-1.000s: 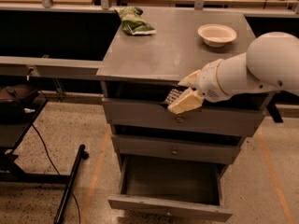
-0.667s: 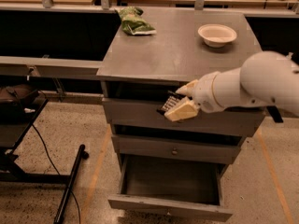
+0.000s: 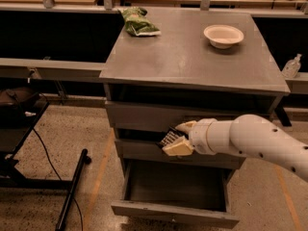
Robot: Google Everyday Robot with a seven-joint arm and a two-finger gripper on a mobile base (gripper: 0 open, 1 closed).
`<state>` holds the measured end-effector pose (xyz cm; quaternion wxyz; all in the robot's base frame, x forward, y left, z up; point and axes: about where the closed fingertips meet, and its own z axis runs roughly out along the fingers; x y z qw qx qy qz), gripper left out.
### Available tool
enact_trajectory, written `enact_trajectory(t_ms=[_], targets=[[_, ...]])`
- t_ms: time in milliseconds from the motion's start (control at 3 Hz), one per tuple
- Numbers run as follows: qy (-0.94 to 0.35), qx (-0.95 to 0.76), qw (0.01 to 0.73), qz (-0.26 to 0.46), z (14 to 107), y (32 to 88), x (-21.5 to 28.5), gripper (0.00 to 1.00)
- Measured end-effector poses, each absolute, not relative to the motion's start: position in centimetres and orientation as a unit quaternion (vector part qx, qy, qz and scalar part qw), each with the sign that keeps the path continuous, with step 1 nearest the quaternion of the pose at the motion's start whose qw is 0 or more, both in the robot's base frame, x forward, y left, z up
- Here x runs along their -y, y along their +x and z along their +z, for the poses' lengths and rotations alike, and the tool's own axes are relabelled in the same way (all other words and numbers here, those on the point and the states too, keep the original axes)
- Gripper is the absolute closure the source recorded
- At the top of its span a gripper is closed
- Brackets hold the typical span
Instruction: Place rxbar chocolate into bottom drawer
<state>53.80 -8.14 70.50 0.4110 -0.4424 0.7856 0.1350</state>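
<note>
My gripper is in front of the middle drawer of the grey cabinet, above the open bottom drawer. It is shut on the rxbar chocolate, a small dark bar with pale lettering held between the cream fingers. The bottom drawer is pulled out, and what shows of its inside looks dark and bare. The white arm reaches in from the right.
A green snack bag lies at the back left of the cabinet top. A white bowl stands at the back right. A black stand is on the floor at left. A clear bottle stands at right.
My gripper has moved down with the bar, from the top drawer's front to the middle drawer's front, closer to the open bottom drawer.
</note>
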Motion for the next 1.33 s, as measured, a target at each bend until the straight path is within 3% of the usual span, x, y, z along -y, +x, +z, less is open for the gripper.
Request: enact_trajectory(t_ms=[667, 1333], targets=[[-0.43, -0.784, 0.419, 0.16, 67.6, 54.4, 7.4, 1.0], [-0.416, -0.78, 0.415, 0.215, 52.0, 55.3, 3.7, 1.0]])
